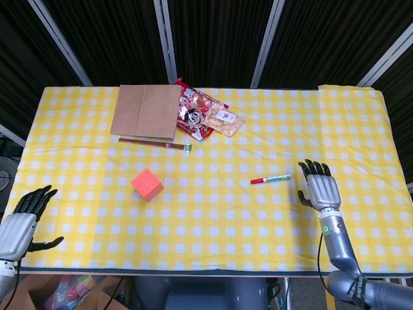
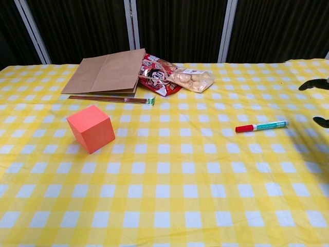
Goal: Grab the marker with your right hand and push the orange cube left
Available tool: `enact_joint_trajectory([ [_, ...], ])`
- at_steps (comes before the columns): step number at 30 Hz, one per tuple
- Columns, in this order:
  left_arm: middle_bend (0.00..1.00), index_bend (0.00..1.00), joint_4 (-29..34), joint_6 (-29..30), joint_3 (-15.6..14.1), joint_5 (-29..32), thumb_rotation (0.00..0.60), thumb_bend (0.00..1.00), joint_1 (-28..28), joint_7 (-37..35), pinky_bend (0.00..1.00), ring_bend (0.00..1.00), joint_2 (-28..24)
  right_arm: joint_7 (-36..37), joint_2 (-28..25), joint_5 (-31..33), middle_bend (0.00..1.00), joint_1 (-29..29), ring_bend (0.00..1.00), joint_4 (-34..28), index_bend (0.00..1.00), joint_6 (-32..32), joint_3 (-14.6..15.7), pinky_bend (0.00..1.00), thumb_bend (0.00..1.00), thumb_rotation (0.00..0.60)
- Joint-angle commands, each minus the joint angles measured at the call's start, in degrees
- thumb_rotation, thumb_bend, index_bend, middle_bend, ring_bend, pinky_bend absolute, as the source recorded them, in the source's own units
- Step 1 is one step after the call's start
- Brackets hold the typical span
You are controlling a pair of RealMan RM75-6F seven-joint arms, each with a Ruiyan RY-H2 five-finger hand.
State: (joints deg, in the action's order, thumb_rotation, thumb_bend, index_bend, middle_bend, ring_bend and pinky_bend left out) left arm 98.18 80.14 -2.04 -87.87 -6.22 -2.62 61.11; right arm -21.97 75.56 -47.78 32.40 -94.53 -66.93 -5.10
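Marker (image 1: 270,179) lies loose on the counter (image 1: 213,226), well right of the orange cube (image 1: 147,184). Right hand (image 1: 319,189) just beside it, fingers spread, holding nothing. Left hand (image 1: 26,216) idle, open, over the front left corner

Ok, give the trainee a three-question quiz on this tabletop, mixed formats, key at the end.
1. True or false: the right hand holds the marker.
2. The marker's red cap points toward: A) the orange cube B) the right hand C) the paper bag.
3. What lies just in front of the paper bag?

Key: 1. False; the marker lies on the cloth, fingers apart from it. 2. A. 3. Chopsticks.
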Motion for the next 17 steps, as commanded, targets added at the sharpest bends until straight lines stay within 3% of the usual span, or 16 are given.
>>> enact_joint_trajectory([
  [1,0.0,0.0,-0.35,0.39,0.05,-0.2,0.6,0.0,0.15,0.33,0.0,0.0,0.16,7.18,-8.07,-13.54,0.03,-8.85,0.0,-6.5,0.03,-9.67,5.95,0.0,0.5,0.6],
  [9,0.0,0.0,-1.91,3.36,0.59,-1.79,0.6,0.0,0.86,2.9,0.0,0.0,1.9,16.34,-14.9,-28.84,0.0,-21.17,0.0,-7.53,0.0,-22.46,14.26,0.0,0.43,0.6],
  [14,0.0,0.0,-3.23,4.99,1.13,-2.16,0.6,0.0,1.29,3.98,0.0,0.0,3.22,20.3,-15.07,-33.16,0.0,-26.94,0.0,-3.48,0.0,-28.07,16.22,0.0,0.43,0.6],
  [17,0.0,0.0,-3.41,5.17,1.19,-2.19,0.6,0.0,1.36,4.27,0.0,0.0,3.55,22.26,-15.07,-34.14,0.0,-28.11,0.0,-2.53,0.0,-28.57,15.81,0.0,0.43,0.6],
])
